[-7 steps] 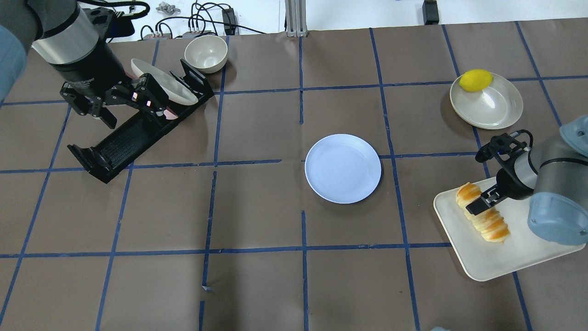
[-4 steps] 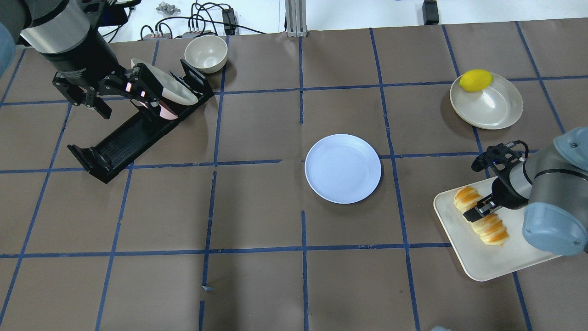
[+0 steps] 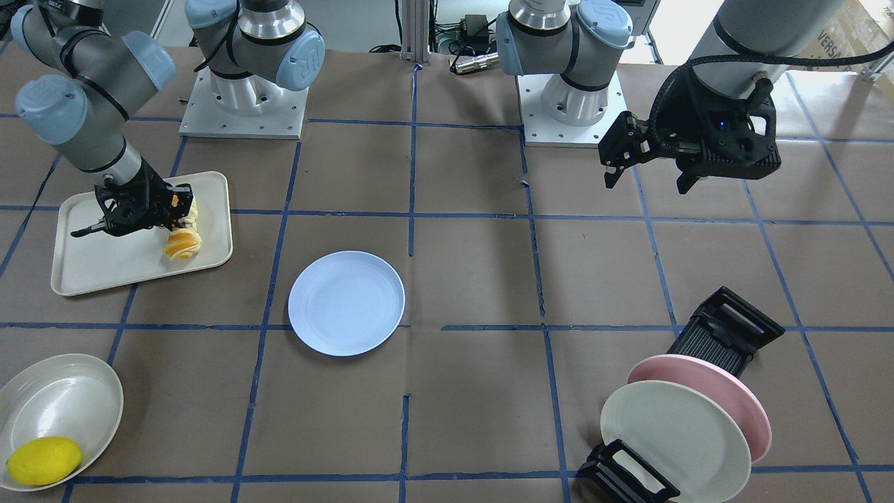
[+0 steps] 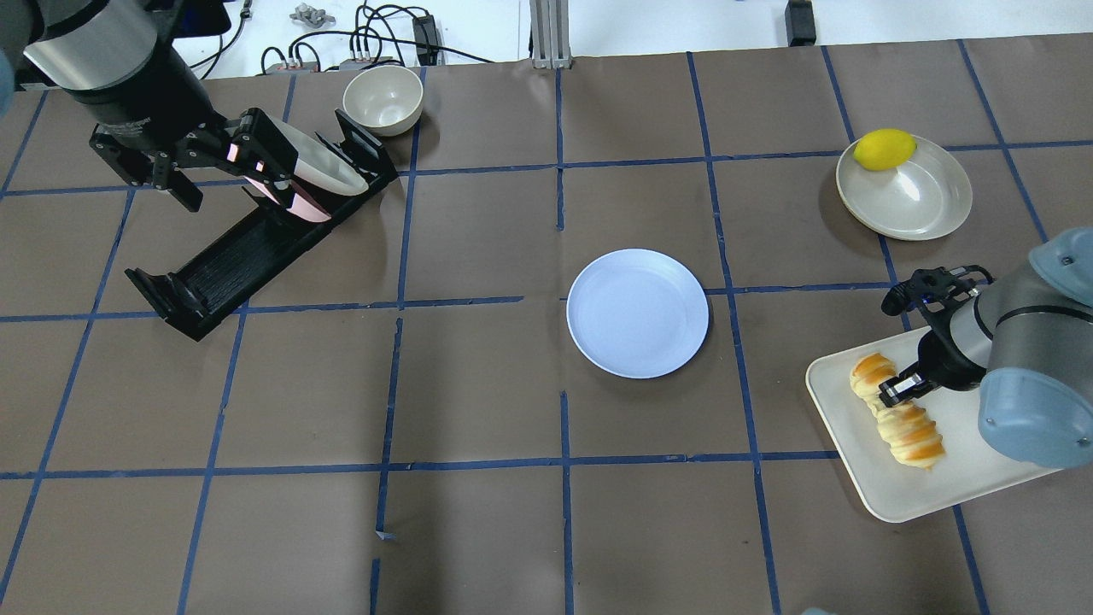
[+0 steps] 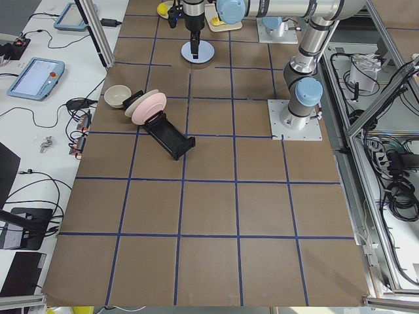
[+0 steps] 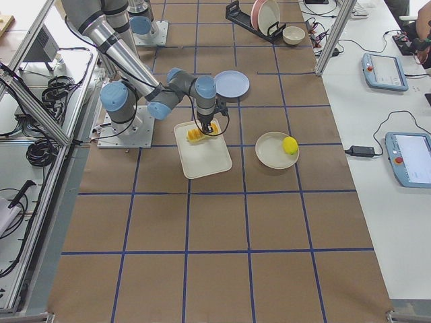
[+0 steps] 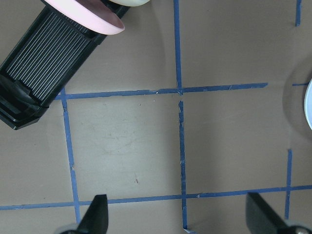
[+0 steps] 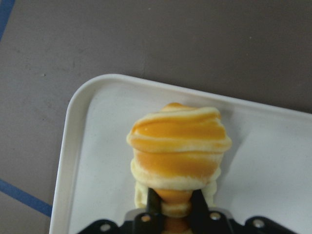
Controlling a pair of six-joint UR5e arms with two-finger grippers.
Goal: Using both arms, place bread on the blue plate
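Note:
The bread (image 4: 898, 420), an orange and cream striped roll, lies on a cream tray (image 4: 926, 487) at the right. My right gripper (image 4: 902, 389) is down on the roll's middle. In the right wrist view its jaws pinch the bread (image 8: 178, 151). It also shows in the front view (image 3: 183, 241). The blue plate (image 4: 638, 313) sits bare at the table's middle, left of the tray. My left gripper (image 4: 213, 175) hangs open and holds nothing, high over bare table beside the dish rack at the far left. Its fingertips (image 7: 97, 214) stand wide apart.
A black dish rack (image 4: 230, 256) holds a pink plate (image 3: 726, 391) and a cream plate (image 3: 663, 433) on edge. A cream bowl (image 4: 382, 98) stands behind it. A cream plate (image 4: 918, 201) with a yellow lemon (image 4: 885, 148) sits at the far right.
My right gripper has settled onto the bread and closed on it. My left gripper has barely moved, still open.

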